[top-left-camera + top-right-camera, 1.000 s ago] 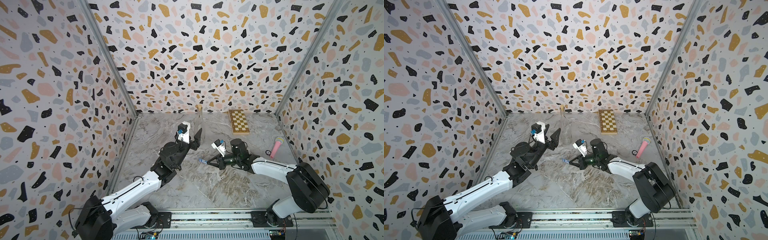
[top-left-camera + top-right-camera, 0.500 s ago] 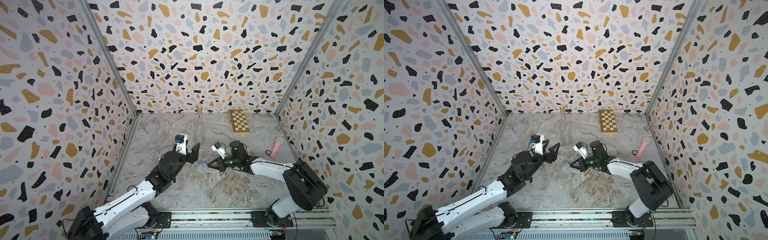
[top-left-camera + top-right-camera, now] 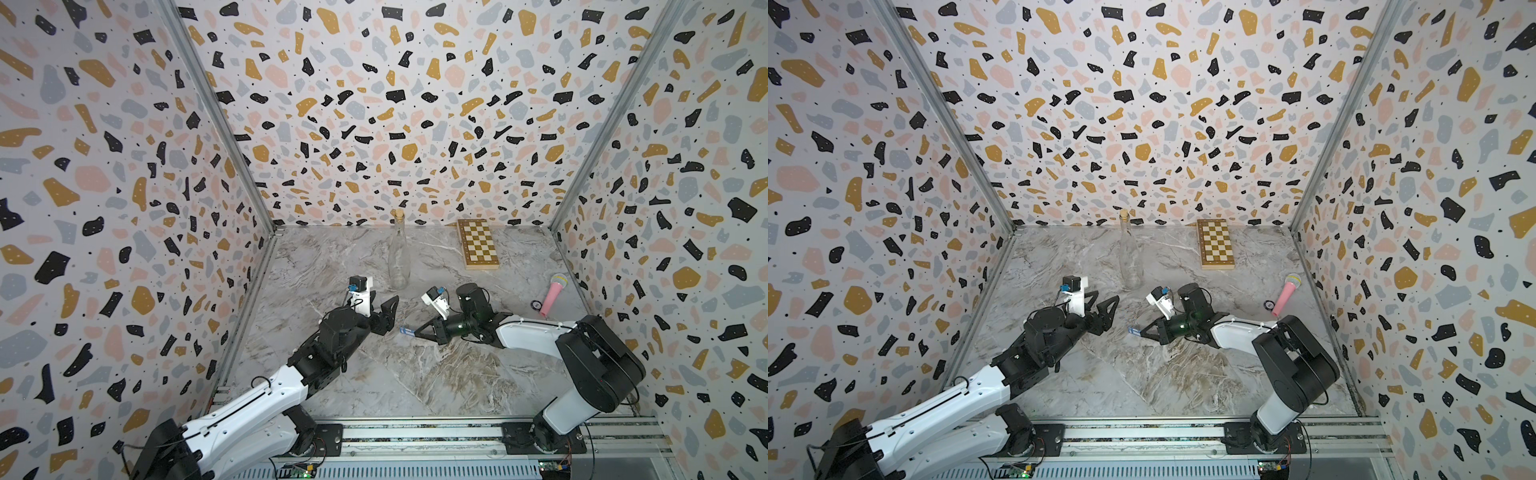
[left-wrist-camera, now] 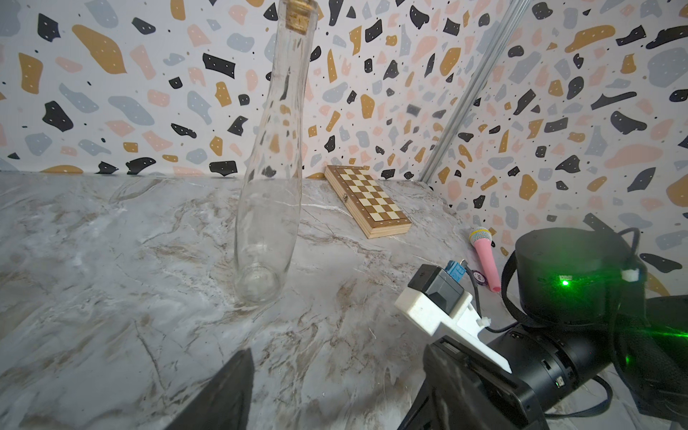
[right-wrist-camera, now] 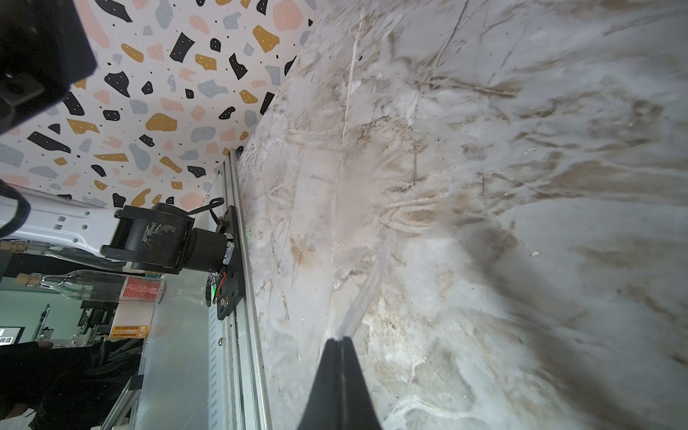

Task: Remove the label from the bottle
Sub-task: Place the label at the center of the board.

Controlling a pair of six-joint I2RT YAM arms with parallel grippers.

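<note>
While my right gripper (image 3: 417,331) is pinched tight on one end of the label (image 3: 406,331), the rest of the blue strip sticks out past my tips toward the left arm. It's low over the table (image 3: 415,386); it doesn't touch the marble. In the right wrist view the fingers (image 5: 327,372) meet w/ no gap, and the label shows edge-on as a thin pale strip running away from them.

The bottle (image 3: 399,257) is well apart from the label, standing upright nr the back wall w/ cork in. Its glass reads clear from neck to base in the left wrist view.

My left gripper (image 3: 383,306) is spread wide and holds nothing. Its two dark tips frame the lower edge of the left wrist view w/ bare marble btw them. It points toward the bottle and is apart from it. In both top views it's near the label's free end, not touching.

A wooden chessboard (image 3: 477,245) lies flat at the back, to the right of the bottle. A pink toy mic (image 3: 555,291) lies nr the right wall.
</note>
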